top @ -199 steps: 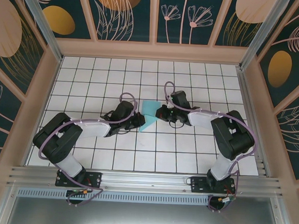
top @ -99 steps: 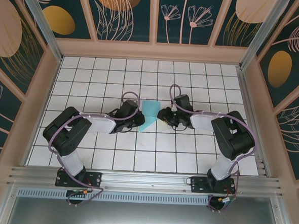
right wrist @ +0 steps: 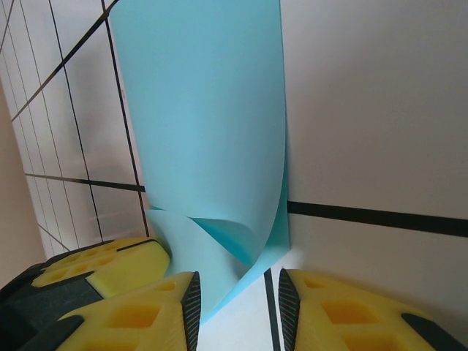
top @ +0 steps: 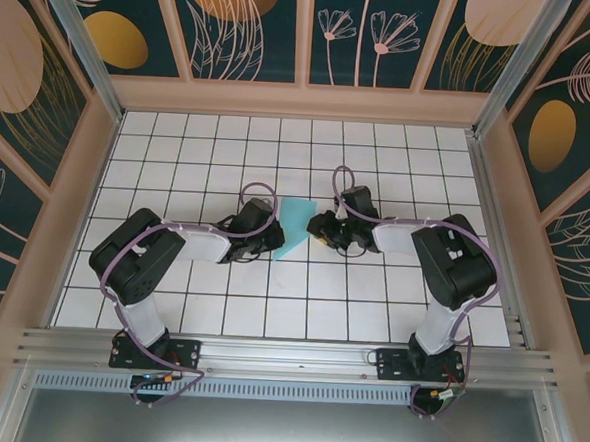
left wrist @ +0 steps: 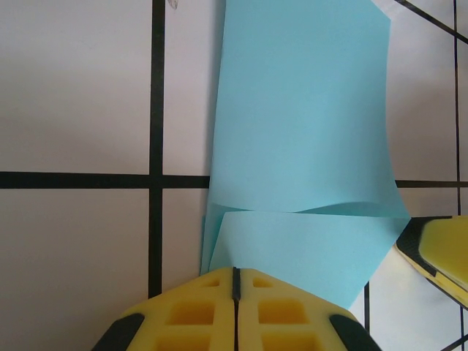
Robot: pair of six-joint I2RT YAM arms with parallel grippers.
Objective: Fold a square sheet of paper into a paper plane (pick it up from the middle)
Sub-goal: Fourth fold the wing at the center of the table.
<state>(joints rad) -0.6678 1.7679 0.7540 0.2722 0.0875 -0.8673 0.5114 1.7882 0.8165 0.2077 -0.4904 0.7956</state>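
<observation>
Black-and-white arms (top: 195, 245) with looping purple cables (top: 260, 186); left hand (left wrist: 235, 272) and right hand (right wrist: 238, 285) yellow, square-pocketed, black-edged.

White gridded table (top: 179, 154), turquoise paper plane (top: 294, 225) atop

Turquoise paper plane (right wrist: 212, 131) between parted right gripper (right wrist: 235, 287)

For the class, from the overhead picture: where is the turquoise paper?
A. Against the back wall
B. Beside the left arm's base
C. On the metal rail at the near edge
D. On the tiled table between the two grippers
D: in the top view the paper plane lies on the white tiled table, with the left gripper at its left side and the right gripper at its right.
</observation>
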